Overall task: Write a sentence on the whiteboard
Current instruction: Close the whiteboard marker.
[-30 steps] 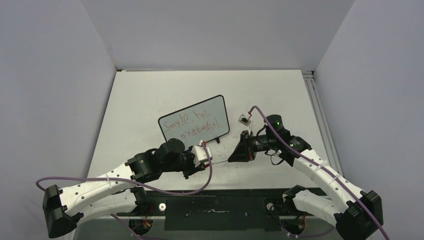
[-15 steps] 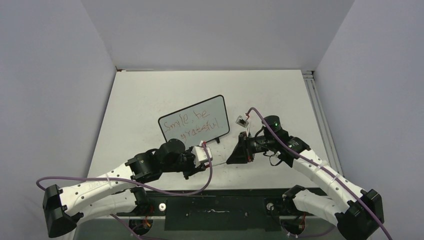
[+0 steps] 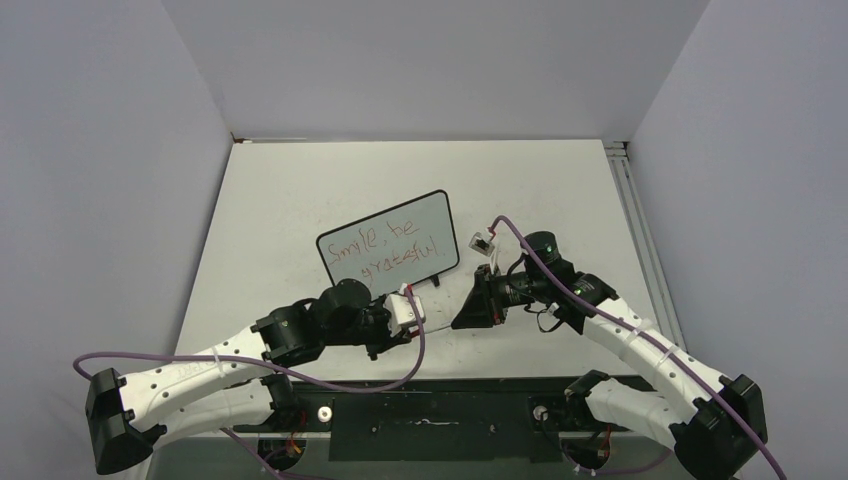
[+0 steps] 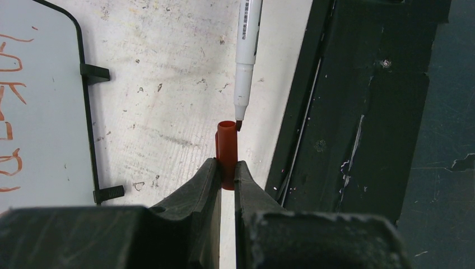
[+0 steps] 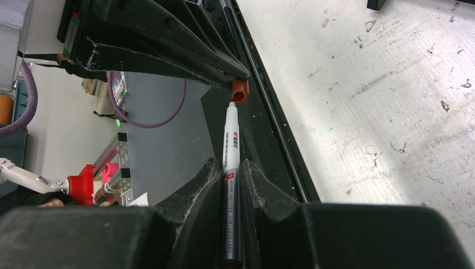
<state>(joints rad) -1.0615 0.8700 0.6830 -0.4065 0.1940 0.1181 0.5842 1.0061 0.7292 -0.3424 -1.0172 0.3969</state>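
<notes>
From above and behind the arm bases (image 3: 320, 412), we look down from afar on the whole table (image 3: 560, 190). The left wrist camera sits close behind the left gripper (image 4: 225, 168), facing down at the table's near edge. The right one, behind the right gripper (image 5: 232, 165), faces leftward. Both share the marker (image 4: 247, 33) and red cap (image 4: 226, 145), which overhead seem barely resolved.

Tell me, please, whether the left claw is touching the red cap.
Touching. The left wrist view shows the left claw shut on the red cap, with both fingers pressed against its sides and no gap visible.
</notes>
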